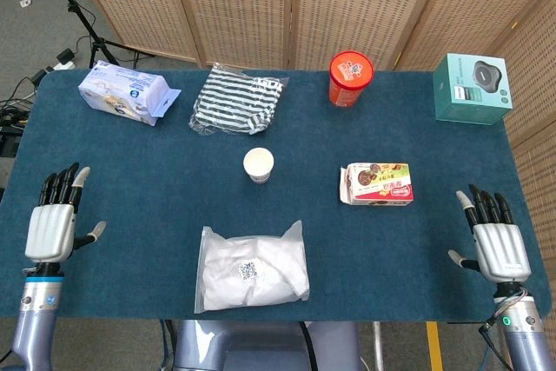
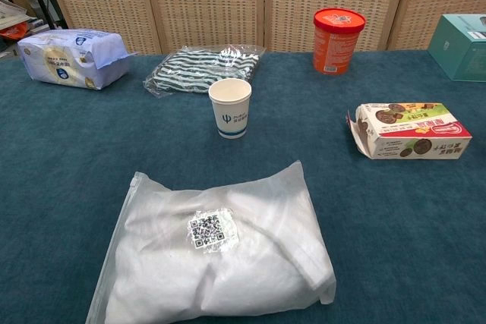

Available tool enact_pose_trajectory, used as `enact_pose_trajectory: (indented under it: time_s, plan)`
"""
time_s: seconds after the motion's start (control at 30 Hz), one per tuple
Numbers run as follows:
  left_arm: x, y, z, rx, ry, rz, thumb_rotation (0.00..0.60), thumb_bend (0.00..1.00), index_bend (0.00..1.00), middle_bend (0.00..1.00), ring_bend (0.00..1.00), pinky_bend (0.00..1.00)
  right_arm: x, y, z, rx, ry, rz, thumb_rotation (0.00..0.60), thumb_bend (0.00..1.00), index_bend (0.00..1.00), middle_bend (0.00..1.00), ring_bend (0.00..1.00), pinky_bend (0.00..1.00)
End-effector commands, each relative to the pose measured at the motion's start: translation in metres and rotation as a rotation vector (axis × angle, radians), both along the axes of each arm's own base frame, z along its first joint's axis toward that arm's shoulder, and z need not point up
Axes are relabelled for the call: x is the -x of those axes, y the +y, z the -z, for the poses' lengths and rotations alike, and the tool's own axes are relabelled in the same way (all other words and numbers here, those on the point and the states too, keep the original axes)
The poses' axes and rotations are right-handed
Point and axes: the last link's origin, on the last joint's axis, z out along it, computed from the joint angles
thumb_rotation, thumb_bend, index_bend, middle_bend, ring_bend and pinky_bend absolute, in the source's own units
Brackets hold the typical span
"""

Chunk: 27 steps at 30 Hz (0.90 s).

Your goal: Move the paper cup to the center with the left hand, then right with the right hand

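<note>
At the near edge, a white bag (image 1: 252, 270) with a QR label is seen lying flat. The left hand (image 1: 54, 225) is held at the near left edge, fingers spread, nothing grasped. The right hand (image 1: 495, 243) is held at the near right edge, likewise spread and released. Neither hand is seen in the chest view. The cup (image 1: 259, 164) is found upright near the table's middle, well apart from both hands, just beyond the bag. A snack box (image 1: 376, 183) lies to its right. At the far side are seen, left to right, a blue pack (image 1: 125, 92), striped cloth (image 1: 237, 100), a red tub (image 1: 350, 77) and a teal box (image 1: 472, 89).
</note>
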Motion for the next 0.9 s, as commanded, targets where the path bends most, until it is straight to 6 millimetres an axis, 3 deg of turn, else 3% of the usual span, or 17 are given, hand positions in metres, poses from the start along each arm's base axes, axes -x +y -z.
enact_pose_trajectory:
  time_s: [0.03,0.17,0.23,0.4,0.67,0.9]
  plan:
    - [0.006,-0.004,0.002,-0.009,0.000,-0.007,0.600,0.20,0.00,0.00,0.00,0.00,-0.036,-0.027,-0.007,-0.012,0.023,-0.069,0.600,0.13,0.00,0.00,0.00,0.00]
    - [0.013,-0.006,0.004,-0.019,0.012,-0.038,0.600,0.20,0.00,0.00,0.00,0.00,-0.081,-0.053,-0.002,-0.065,0.074,-0.154,0.600,0.13,0.00,0.00,0.00,0.00]
    - [0.016,-0.006,0.006,0.000,0.003,-0.050,0.600,0.20,0.00,0.00,0.00,0.00,-0.115,-0.068,0.011,-0.120,0.074,-0.219,0.600,0.13,0.00,0.00,0.00,0.00]
    - [0.019,-0.004,0.005,0.002,0.009,-0.042,0.600,0.21,0.00,0.00,0.00,0.00,-0.164,-0.097,0.041,-0.224,0.071,-0.243,0.600,0.13,0.00,0.00,0.00,0.00]
    - [0.025,0.001,0.005,0.006,-0.007,-0.055,0.600,0.21,0.00,0.00,0.00,0.00,-0.230,-0.130,0.080,-0.305,0.059,-0.284,0.600,0.13,0.00,0.00,0.00,0.00]
    - [0.030,0.005,0.003,0.019,-0.027,-0.070,0.600,0.21,0.00,0.00,0.00,0.00,-0.268,-0.149,0.113,-0.409,0.036,-0.239,0.600,0.13,0.02,0.00,0.00,0.00]
